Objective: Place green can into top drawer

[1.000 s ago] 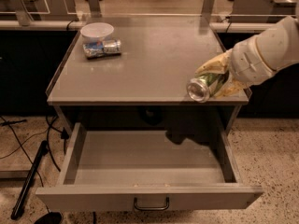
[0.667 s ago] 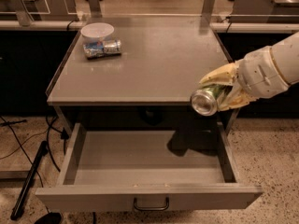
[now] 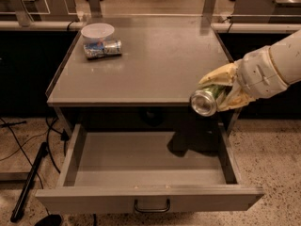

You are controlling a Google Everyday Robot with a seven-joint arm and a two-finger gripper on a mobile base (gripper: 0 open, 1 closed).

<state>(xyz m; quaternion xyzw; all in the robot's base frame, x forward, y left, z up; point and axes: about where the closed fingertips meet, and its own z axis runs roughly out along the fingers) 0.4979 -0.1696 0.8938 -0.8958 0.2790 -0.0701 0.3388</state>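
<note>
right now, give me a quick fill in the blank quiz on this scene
The drawer is ____, not closed.
The gripper, above the drawer's right rear corner, has its jaws ____ on the green can.
The bowl and the other can sit on the ____.
Missing words: open; shut; table.

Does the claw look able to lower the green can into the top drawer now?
Probably yes. The claw holds the green can over the right side of the open top drawer; nothing lies between them.
</note>
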